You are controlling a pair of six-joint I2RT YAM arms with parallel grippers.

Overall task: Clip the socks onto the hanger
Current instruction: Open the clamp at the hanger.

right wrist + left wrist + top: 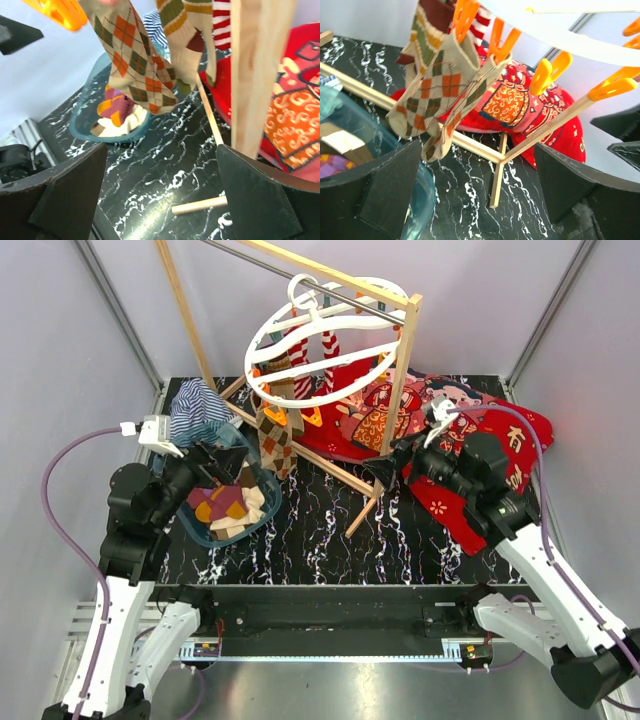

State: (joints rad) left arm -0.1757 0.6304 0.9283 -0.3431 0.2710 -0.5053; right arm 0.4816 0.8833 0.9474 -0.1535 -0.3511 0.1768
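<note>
The round white hanger (325, 345) hangs from the wooden frame, with orange clips (547, 75) along its rings. Argyle socks (275, 435) and red-white striped socks (328, 360) hang clipped to it; the argyle pair also shows in the left wrist view (445, 87) and the right wrist view (135, 60). More socks (228, 505) lie in a blue bowl (262, 518). My left gripper (210, 465) is open and empty above the bowl. My right gripper (385, 472) is open and empty beside the frame's post, high over the table.
The wooden pole frame (402, 370) stands across the table, with its foot bars (362, 512) on the black marbled top. A red cartoon-print blanket (450, 430) lies at the back right. A blue-white striped cloth (198, 408) lies behind the bowl.
</note>
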